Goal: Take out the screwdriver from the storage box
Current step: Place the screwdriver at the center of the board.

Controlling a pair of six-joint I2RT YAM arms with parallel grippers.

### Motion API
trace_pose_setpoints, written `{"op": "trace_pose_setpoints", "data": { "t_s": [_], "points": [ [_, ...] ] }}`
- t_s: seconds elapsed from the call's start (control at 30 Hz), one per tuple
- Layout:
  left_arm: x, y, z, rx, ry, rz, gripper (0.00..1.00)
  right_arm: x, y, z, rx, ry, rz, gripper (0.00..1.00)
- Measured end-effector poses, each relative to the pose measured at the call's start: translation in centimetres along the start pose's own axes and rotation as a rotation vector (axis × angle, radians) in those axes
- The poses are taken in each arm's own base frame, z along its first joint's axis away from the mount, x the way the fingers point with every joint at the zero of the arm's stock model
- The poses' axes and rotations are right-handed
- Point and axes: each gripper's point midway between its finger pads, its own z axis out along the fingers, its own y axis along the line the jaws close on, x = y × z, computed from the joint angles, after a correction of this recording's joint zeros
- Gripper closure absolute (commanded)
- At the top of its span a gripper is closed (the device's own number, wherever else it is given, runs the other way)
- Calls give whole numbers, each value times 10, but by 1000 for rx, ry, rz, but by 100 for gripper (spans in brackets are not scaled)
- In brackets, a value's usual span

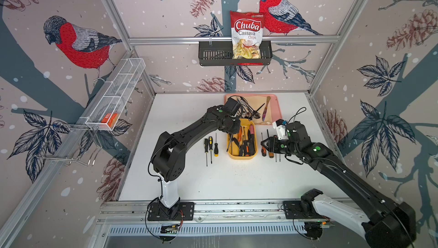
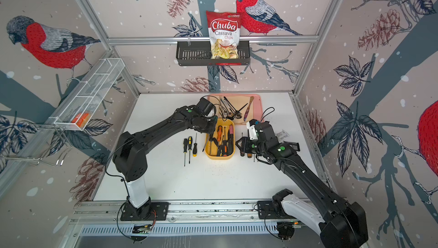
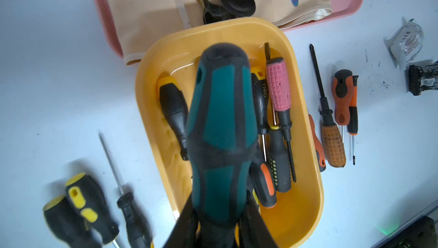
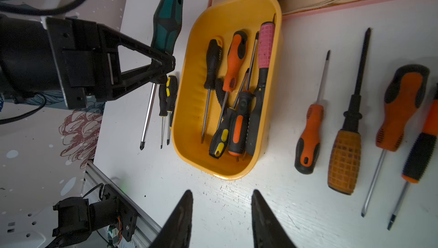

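The mustard-yellow storage box [image 1: 241, 157] [image 2: 219, 157] stands mid-table with several screwdrivers lying in it [image 4: 233, 69]. My left gripper [image 3: 218, 223] [image 4: 166, 64] is shut on a teal-and-black handled screwdriver [image 3: 220, 128] [image 4: 167, 19] where the handle meets the shaft. That screwdriver is lifted clear of the others, by the box's left wall [image 4: 189, 74], handle toward the back and shaft [image 4: 148, 111] pointing to the front. My right gripper [image 4: 221, 192] [image 1: 263, 143] hovers open and empty just right of the box.
Three screwdrivers [image 1: 210, 147] lie left of the box and several more [image 4: 343, 140] right of it, under my right arm. A pink tray [image 1: 276, 107] with cutlery touches the box's far end. A black wall basket [image 1: 213, 55] holds a chips bag.
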Motion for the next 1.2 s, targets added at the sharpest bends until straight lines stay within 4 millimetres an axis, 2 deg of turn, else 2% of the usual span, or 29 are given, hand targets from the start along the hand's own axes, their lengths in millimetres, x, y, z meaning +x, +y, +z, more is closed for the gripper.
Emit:
{"op": "trace_pose_setpoints", "data": {
  "t_s": [0.1,0.37,0.5,0.67,0.83,1.2],
  "points": [
    [12,15,-12,-14,-12,-36,82,-1,6,6,-14,7,-14,59],
    [51,78,-29,-105,-21,-170,81,1,22,26,-39,49,-32,59],
    [69,110,-30,-162,-21,-223,81,5,29,33,-46,74,-48,59],
    [88,144,-21,-225,-2,-278,80,6,36,38,-56,80,-60,59],
    [101,160,-7,-248,26,-294,80,8,36,41,-43,83,-48,59],
    [110,177,17,-271,41,-313,78,8,36,43,-28,74,-51,59]
  ]
}}
